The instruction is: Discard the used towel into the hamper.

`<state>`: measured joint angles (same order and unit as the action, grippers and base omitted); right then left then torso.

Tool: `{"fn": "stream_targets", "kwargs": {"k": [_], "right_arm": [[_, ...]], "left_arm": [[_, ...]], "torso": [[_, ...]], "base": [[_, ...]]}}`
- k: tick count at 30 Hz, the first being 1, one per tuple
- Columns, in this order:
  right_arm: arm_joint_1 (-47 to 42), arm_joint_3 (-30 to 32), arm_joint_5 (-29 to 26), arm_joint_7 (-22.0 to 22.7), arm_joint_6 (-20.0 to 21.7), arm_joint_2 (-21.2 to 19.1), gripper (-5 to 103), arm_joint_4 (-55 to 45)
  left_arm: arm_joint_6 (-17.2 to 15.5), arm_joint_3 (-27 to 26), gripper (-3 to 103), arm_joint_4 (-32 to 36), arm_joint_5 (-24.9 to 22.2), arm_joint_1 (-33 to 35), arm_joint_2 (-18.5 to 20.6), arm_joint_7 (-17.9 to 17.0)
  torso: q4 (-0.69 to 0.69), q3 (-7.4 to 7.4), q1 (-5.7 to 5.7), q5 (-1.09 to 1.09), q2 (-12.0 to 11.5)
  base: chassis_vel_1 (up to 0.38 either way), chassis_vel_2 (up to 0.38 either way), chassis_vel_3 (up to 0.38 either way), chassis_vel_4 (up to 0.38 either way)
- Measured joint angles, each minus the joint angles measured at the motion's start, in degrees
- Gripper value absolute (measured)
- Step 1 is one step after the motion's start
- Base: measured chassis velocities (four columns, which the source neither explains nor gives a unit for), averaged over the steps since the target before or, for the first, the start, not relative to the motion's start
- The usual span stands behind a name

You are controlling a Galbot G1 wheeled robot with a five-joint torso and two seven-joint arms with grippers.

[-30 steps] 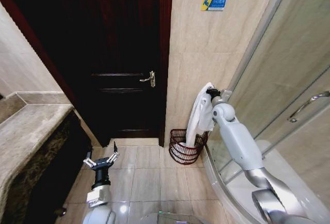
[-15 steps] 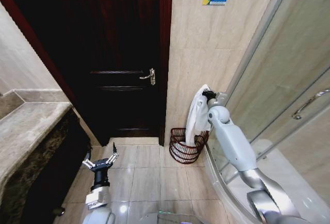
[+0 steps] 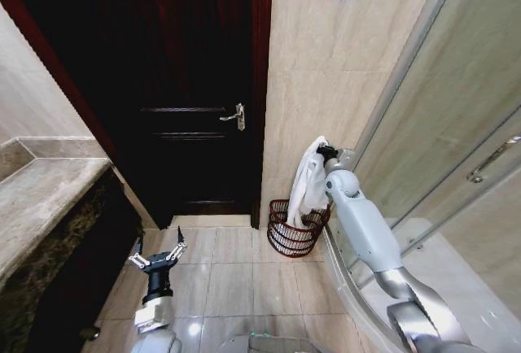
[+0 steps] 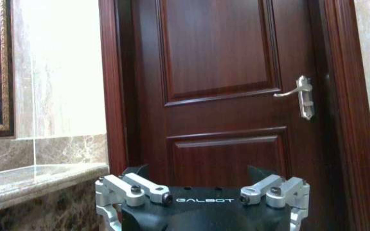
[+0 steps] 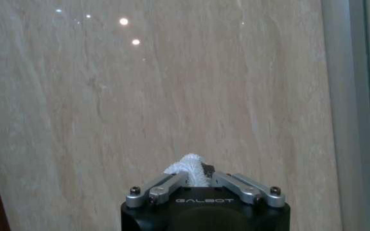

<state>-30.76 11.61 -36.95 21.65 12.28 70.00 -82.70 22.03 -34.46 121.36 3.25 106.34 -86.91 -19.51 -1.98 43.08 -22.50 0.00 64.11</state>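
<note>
My right gripper (image 3: 324, 152) is pinching the white towel (image 3: 308, 186) by its top, its long axis hanging straight down into the hamper (image 3: 291, 237) directly beneath, while my left gripper (image 3: 155, 259) is idling spread wide above the floor.

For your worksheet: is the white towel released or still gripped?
Gripped: the right gripper pinches the white cloth towel, hanging into the dark wire hamper.

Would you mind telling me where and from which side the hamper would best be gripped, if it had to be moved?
Probably the hamper's top rim, on the open floor side, coming from above. The wall is behind it, the shower enclosure beside it, and the towel, held by the right gripper, hangs over its far part. The left gripper waits low and open.
</note>
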Motion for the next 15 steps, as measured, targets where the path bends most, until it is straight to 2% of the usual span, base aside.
{"fn": "stream_targets", "kwargs": {"k": [15], "right_arm": [[-3.60,1.16,2.75,0.18,-0.04,-0.26,1,-3.40]], "left_arm": [[0.90,-0.13,100,-0.74,-0.22,0.38,-0.50,-0.08]], "torso": [[0.01,-2.36,2.03,0.01,-4.41]], "base": [[0.000,0.000,0.000,0.000]]}}
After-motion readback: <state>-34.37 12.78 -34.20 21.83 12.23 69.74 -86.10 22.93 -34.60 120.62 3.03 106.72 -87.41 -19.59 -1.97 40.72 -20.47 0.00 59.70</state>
